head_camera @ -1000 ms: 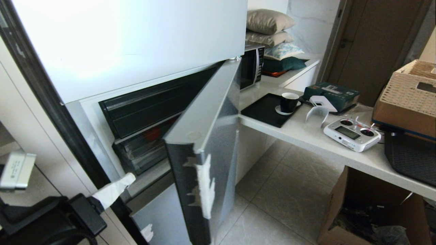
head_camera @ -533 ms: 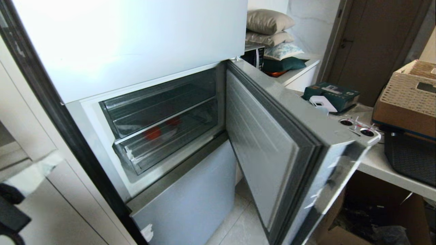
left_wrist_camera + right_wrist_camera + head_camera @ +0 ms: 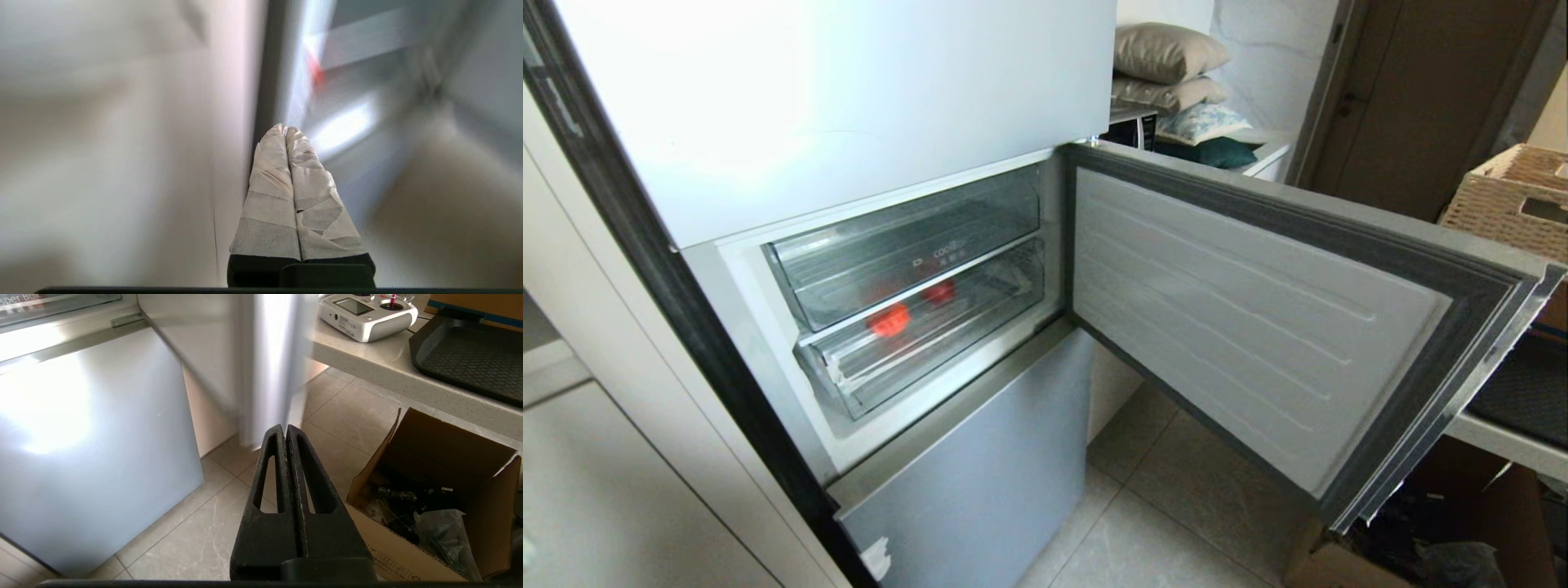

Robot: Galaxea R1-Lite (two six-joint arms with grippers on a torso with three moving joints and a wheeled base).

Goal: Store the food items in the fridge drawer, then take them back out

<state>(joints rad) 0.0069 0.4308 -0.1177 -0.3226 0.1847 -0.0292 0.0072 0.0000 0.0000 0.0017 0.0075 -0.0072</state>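
My left gripper point(image 3: 286, 132), its taped fingers pressed together on nothing, sits beside the fridge's side, the glossy orange-red ribbed ball point(image 3: 889, 320) lies in the shut clear plastic fridge drawer point(image 3: 915, 343) — storing looks done, retrieval left — and my empty right gripper point(image 3: 285, 430), closed, hangs low by the silver fridge door point(image 3: 1258, 318), wide open.

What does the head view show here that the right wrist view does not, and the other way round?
Only the head view shows the two clear drawers, the lower fridge drawer with red food items inside, and the pillows. Only the right wrist view shows the right gripper, shut, and the white remote controller. Both show the open fridge door, the tiled floor and the cardboard box.
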